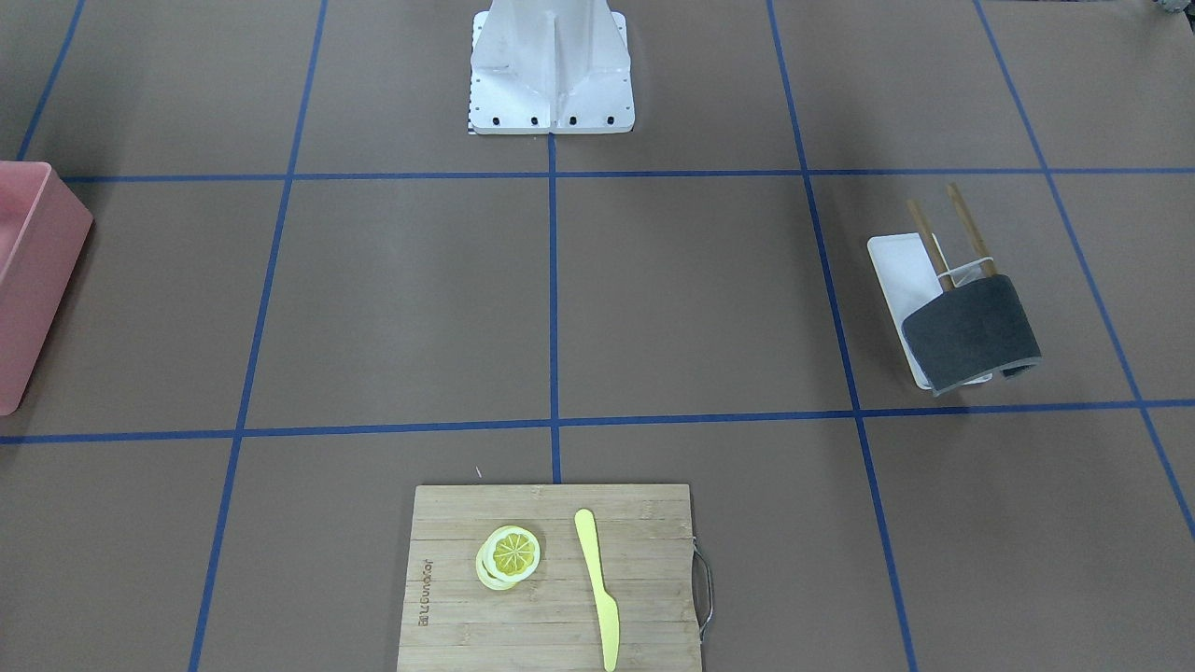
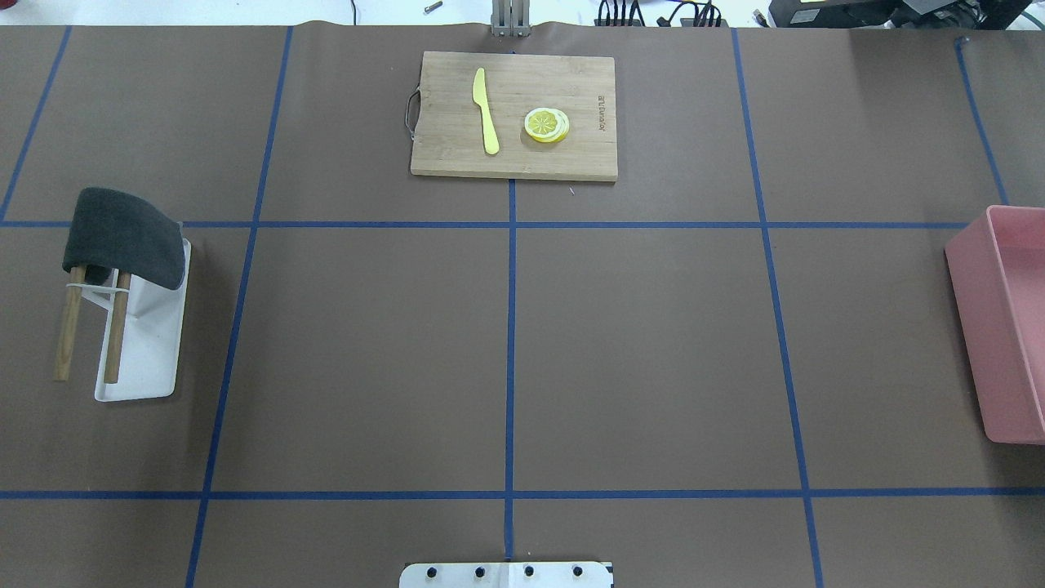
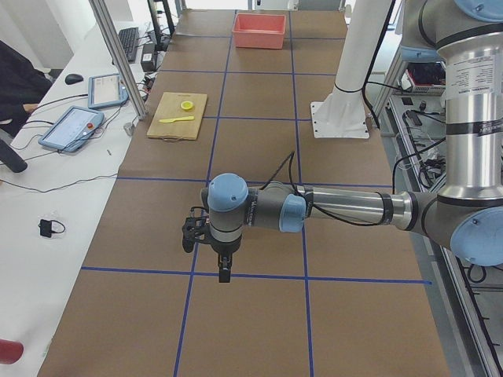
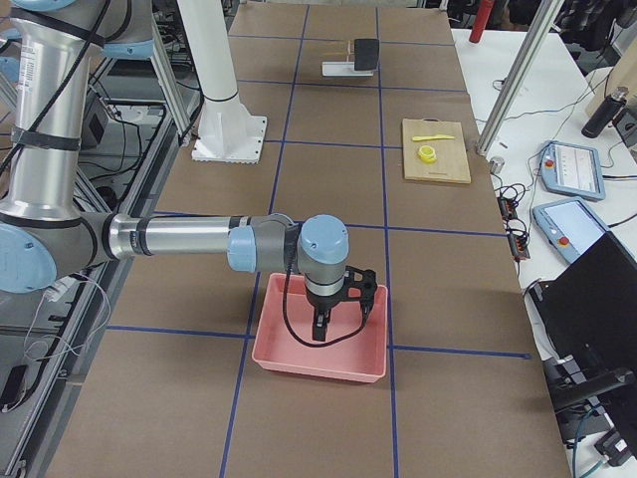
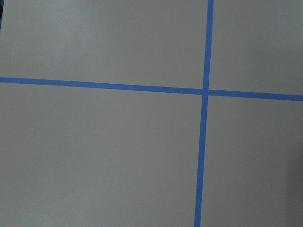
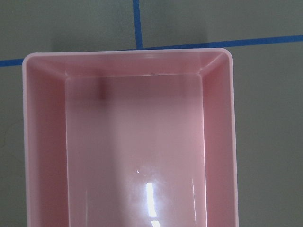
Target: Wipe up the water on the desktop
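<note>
- The left gripper (image 3: pixel 224 275) hangs over bare desktop (image 2: pixel 637 343) at the left end, above a crossing of blue tape lines. Only a side view shows it, so I cannot tell how far its fingers are spread.
- On the left, a dark grey cloth (image 2: pixel 122 237) is draped over a small rack of two wooden rods (image 2: pixel 116 331), which leans across a white tray (image 2: pixel 151 359). The cloth looks soft, light and limp. It is probably best pinched at the top of its fold and lifted clear of the rods.
- The desktop spans the whole scene: flat, stiff and matte brown, with a paper-like look. It is something to press and rub, not to grip. I can make out no puddle or sheen of water on it in any view. If the covering is paper, hard rubbing might wrinkle it.
- At centre far is a light bamboo cutting board (image 2: pixel 522 163) with a metal handle. It carries a smooth yellow knife (image 2: pixel 486 110) and stacked lemon slices (image 2: pixel 546 125), which lie apart.
- On the right sits a glossy pink bin (image 2: pixel 980 351) with rounded corners and nothing visible in it.
- The right gripper (image 4: pixel 340 317) hangs above the bin. I cannot tell its opening either.
</note>
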Action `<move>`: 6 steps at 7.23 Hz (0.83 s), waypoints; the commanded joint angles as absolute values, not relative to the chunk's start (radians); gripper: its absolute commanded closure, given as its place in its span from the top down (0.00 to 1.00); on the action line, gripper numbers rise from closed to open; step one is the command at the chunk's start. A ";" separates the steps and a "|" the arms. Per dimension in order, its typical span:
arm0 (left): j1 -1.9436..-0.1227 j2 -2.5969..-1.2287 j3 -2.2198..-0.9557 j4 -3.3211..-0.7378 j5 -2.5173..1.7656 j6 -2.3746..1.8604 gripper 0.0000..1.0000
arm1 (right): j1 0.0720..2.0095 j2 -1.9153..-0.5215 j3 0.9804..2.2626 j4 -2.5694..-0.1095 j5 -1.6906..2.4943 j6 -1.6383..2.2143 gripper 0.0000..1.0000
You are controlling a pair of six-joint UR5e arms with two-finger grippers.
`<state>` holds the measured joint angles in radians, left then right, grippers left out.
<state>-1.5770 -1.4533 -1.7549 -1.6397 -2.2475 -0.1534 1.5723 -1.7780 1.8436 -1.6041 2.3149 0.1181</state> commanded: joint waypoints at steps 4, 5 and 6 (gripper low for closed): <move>-1.571 -1.476 -1.769 -1.660 -2.256 -0.167 0.98 | 1.559 -1.772 1.859 -1.597 2.319 0.107 1.00; -1.562 -1.508 -1.757 -1.646 -2.255 -0.173 0.98 | 1.554 -1.766 1.856 -1.595 2.319 0.115 1.00; -1.546 -1.520 -1.755 -1.641 -2.256 -0.176 0.98 | 1.555 -1.755 1.850 -1.597 2.327 0.118 1.00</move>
